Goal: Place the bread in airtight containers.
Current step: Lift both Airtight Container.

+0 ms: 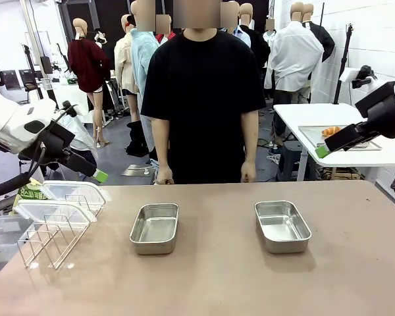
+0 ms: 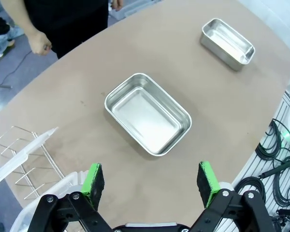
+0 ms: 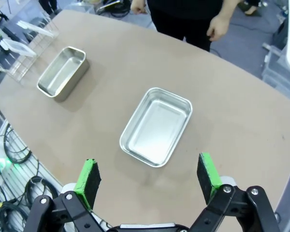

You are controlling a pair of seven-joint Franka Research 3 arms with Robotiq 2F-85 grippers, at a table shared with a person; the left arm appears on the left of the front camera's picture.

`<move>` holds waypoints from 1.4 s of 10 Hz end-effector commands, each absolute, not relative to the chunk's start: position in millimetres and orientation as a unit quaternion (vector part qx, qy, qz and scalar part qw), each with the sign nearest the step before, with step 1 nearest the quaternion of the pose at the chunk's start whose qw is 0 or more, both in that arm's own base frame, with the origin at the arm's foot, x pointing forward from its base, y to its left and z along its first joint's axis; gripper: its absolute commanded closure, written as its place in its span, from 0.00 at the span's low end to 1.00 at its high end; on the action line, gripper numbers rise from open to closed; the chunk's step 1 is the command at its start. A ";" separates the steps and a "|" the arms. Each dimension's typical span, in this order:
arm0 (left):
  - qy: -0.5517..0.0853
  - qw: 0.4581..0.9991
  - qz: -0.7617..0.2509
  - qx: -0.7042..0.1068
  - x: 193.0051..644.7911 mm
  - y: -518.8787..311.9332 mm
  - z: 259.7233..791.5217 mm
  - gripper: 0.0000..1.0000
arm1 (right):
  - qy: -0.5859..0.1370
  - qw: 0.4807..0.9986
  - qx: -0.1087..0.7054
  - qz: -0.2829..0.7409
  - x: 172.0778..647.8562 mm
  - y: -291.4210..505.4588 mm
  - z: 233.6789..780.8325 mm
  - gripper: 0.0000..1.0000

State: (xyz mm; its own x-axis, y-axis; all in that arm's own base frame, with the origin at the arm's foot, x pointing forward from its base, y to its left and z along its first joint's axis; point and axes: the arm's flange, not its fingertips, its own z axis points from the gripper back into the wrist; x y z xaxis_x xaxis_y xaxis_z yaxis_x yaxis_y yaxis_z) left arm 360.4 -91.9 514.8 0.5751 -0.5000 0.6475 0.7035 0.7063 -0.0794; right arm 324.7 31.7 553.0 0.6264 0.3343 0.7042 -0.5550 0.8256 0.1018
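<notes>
Two open stainless-steel containers sit on the brown table, one left of centre (image 1: 155,227) and one right of centre (image 1: 282,226), both empty, with no lids on them. My left gripper (image 1: 100,175) hovers high above the table's left side, open, with the left container (image 2: 147,113) ahead of its green pads (image 2: 93,180) and the other container (image 2: 228,42) farther off. My right gripper (image 1: 322,151) hangs high at the right, open and empty, above the right container (image 3: 156,125); the left container (image 3: 63,72) lies beyond. The bread is on a tray on the white side table behind.
A person stands at the far edge with both hands (image 1: 163,176) hanging at the table's rim. A wire rack (image 1: 49,240) with translucent lids (image 1: 52,212) and clear plastic bins (image 1: 76,192) crowd the left end. The orange-brown (image 1: 330,131) bread lies on a tray on a white side table behind.
</notes>
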 end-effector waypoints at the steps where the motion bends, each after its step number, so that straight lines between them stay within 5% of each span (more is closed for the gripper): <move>1: -0.305 0.864 -0.357 -0.179 360.8 -91.2 511.8 0.00 | -0.355 0.885 0.175 0.245 309.0 25.2 507.5 0.00; 14: -0.303 0.873 -0.341 -0.174 360.2 -92.4 513.5 0.00 | -0.337 0.894 0.182 0.233 338.7 19.9 533.6 0.00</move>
State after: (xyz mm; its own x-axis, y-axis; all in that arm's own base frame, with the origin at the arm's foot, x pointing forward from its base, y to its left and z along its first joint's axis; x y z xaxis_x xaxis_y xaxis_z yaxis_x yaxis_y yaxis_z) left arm 359.0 -93.9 515.2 0.5828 -0.4915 0.6471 0.6979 0.7107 -0.0887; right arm 338.7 18.6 534.0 0.6635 0.2938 0.6881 -0.5332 0.8309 0.1594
